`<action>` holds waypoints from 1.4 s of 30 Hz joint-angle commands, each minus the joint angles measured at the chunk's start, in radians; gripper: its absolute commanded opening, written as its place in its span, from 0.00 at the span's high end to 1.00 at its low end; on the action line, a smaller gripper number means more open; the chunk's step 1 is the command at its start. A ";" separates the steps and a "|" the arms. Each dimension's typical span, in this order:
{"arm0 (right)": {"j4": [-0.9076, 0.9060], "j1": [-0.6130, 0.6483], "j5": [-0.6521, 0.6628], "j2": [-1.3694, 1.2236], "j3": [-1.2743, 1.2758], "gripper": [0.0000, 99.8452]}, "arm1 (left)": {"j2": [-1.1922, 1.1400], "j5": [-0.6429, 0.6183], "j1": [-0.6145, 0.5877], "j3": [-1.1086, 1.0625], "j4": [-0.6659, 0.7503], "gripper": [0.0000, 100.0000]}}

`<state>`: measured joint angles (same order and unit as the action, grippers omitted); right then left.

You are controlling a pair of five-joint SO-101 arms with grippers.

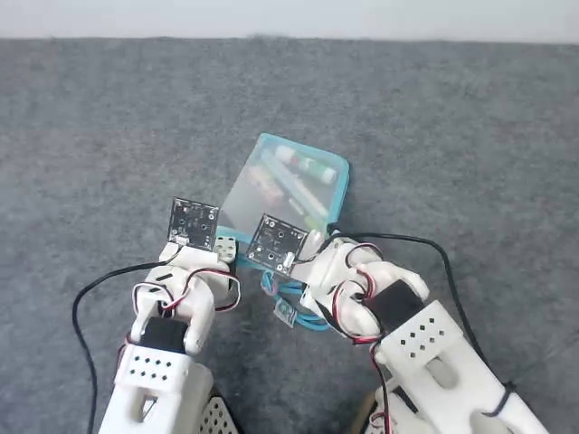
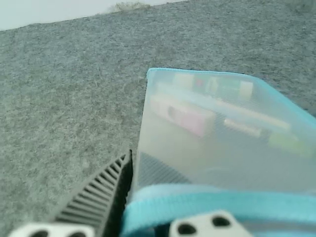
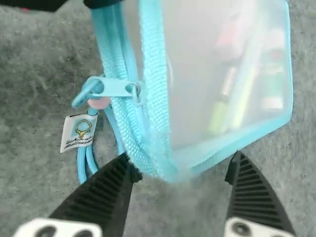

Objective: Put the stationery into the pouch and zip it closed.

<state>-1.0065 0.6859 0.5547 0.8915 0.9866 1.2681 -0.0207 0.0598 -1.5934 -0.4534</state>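
The translucent pouch (image 1: 288,192) with teal trim has its near zip edge held up off the grey carpet, and several pens and markers (image 1: 297,174) show through it. In the left wrist view my left gripper (image 2: 136,197) is shut on the pouch's (image 2: 207,148) teal zip edge (image 2: 207,202) at one near corner. My right gripper (image 3: 181,160) is open, with a black finger (image 3: 106,190) on each side of the other near corner of the pouch (image 3: 207,74). The zipper pull (image 3: 111,89) sits on the zip edge, partway along it.
A teal cord (image 3: 86,160) and a small white tag (image 3: 78,133) trail from the zipper pull onto the carpet (image 1: 109,136). A pale wall (image 1: 289,16) borders the far side. Black cables run from both arms.
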 commanded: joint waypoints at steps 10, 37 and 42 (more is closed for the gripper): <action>0.263 0.039 0.020 0.022 0.046 0.73 | 0.015 0.008 0.006 0.033 -0.015 0.99; 0.473 -0.401 -0.272 -0.624 -0.327 0.99 | 0.018 0.008 0.014 0.263 -0.388 0.87; 0.460 -0.400 -0.305 -0.682 -0.379 0.99 | 0.017 0.008 0.015 0.263 -0.393 0.88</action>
<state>-0.5386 0.3130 0.2877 0.2102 0.6628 1.2697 -0.0161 0.0690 -1.3894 -0.8431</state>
